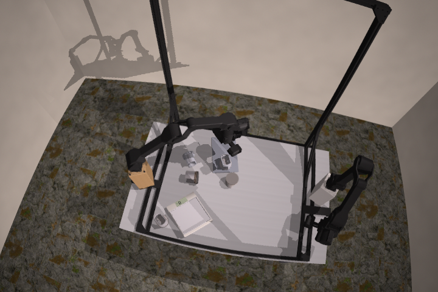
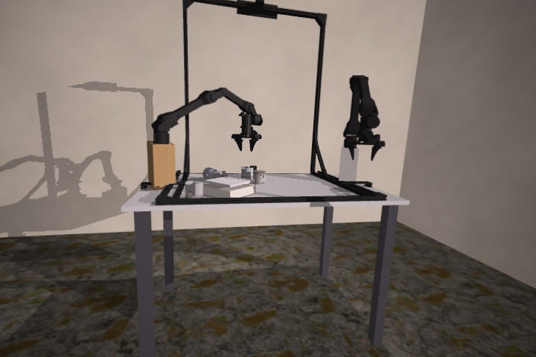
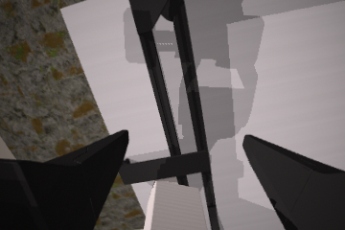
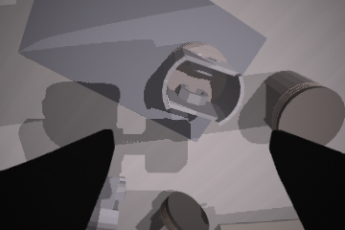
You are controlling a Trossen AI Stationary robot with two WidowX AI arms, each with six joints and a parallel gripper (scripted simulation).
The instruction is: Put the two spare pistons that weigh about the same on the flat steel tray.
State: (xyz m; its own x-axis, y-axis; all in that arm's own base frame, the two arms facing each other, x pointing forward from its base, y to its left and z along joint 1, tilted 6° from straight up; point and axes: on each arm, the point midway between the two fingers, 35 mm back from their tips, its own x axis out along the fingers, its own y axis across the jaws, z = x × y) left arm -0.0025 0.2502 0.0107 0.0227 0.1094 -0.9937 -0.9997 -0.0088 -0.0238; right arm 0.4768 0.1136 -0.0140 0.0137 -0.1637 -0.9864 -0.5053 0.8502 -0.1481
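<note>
And here's the flat steel tray (image 1: 218, 149) (image 4: 108, 29), smooth blue-grey metal, lying flat on the bench, with one piston (image 1: 225, 160) (image 4: 201, 83) (image 2: 246, 172) on it: crown down, its hollow, pale-rimmed skirt facing up! Just beside the tray's corner you have the brown-grey piston (image 1: 231, 180) (image 2: 259, 176) (image 4: 310, 115), a stout cylinder with a smooth round crown uppermost and fine ring grooves below.

Over on the tray's wooden-block side, there's your shiny silver piston (image 1: 189, 158) (image 2: 211, 172) (image 4: 112, 203) on its side, and near it a darker, bronze-toned piston (image 1: 191, 176) (image 4: 185, 211). Well apart from the tray, the fifth piston (image 1: 160, 220) (image 2: 193, 190) sits just beside the square, pale scale (image 1: 188, 214) (image 2: 229, 188).

High above the tray hangs your right gripper (image 1: 238, 139) (image 2: 246, 149) (image 4: 192, 139), black tapered fingers spread, nothing between them! Your left gripper (image 1: 312, 230) (image 2: 362, 158) (image 3: 187, 137) is wide open and empty too, well away from the tray.
</note>
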